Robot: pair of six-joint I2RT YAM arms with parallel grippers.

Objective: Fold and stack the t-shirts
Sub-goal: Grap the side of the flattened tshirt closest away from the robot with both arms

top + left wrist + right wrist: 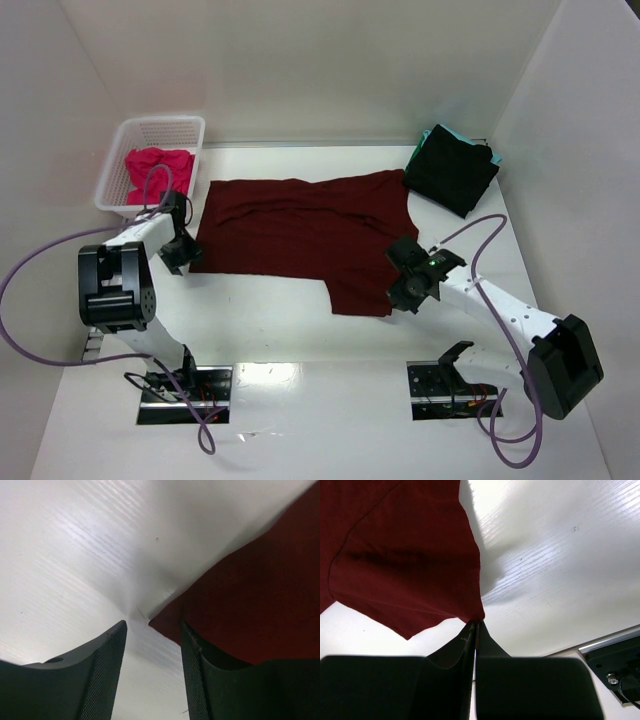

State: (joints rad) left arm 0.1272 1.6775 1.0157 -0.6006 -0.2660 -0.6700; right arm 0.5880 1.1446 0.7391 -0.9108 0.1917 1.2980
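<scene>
no readable text, labels, brands or numbers anywhere

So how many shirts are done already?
Two look done: the black shirt lies folded on the teal shirt in the far corner. In hand: the maroon shirt, spread out, the right gripper pinching one corner, the left gripper open at another. Left: folding it, then the pink shirt in the basket.

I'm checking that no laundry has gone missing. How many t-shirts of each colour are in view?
maroon t-shirt, spread on the table: 1
pink t-shirt, in the basket: 1
black t-shirt, folded at the far right: 1
teal t-shirt, edge showing under the black one: 1
Total: 4
</scene>
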